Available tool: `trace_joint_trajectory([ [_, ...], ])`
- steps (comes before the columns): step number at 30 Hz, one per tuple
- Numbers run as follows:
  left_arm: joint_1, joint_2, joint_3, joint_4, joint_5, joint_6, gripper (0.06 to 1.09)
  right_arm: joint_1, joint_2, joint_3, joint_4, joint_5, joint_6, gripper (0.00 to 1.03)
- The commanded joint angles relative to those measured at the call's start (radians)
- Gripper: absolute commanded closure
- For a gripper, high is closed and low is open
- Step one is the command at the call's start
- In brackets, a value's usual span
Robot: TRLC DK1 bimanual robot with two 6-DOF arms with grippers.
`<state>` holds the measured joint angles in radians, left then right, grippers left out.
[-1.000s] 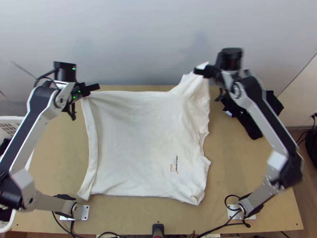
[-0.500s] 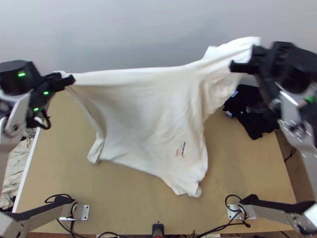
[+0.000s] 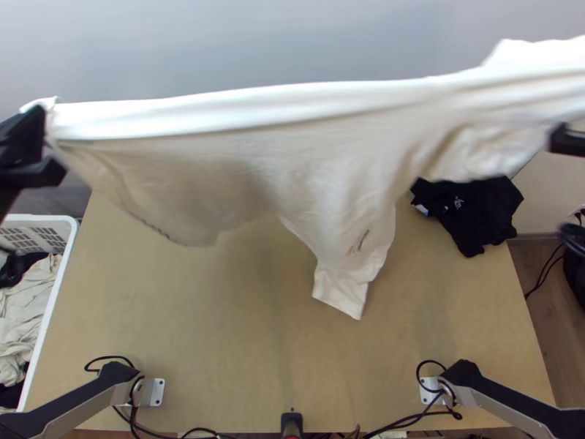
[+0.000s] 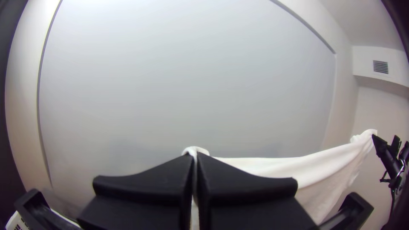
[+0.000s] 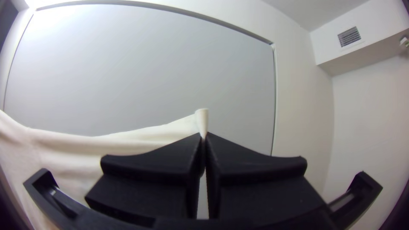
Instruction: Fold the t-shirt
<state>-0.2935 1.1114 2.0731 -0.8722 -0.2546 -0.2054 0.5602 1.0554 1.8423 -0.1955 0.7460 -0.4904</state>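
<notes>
T-shirt (image 3: 292, 154) held up, stretched across above the desk (image 3: 219, 329), lower part hanging loose. No fold made; my reading: being readied for spreading, so laying out and all folding remain. Small dark print (image 3: 358, 241) on it, too blurred to read. Left hand (image 4: 194, 158) clamped on one end, right hand (image 5: 203, 136) on the other. Black garment (image 3: 468, 212) bunched on desk; white basket (image 3: 36, 217) beside

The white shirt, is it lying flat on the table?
No, the shirt hangs stretched between the left gripper and the right gripper.
</notes>
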Motion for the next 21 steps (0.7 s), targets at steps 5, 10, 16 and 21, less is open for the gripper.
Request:
trace_joint_trajectory([
  [5, -0.059, -0.079, 0.203, -0.077, 0.009, 0.041, 1.05, 0.017, -0.16, 0.008, 0.064, 0.024, -0.214, 1.0],
  [10, -0.052, -0.143, 0.214, -0.097, 0.012, 0.049, 1.05, 0.017, -0.202, 0.012, 0.056, 0.026, -0.235, 1.0],
  [16, -0.05, -0.171, 0.124, -0.217, 0.02, -0.012, 1.05, 0.017, -0.207, -0.015, -0.038, 0.026, -0.171, 1.0],
  [21, -0.059, -0.153, -0.082, -0.218, 0.044, -0.1, 1.05, 0.095, -0.221, -0.183, -0.062, 0.027, -0.091, 1.0],
])
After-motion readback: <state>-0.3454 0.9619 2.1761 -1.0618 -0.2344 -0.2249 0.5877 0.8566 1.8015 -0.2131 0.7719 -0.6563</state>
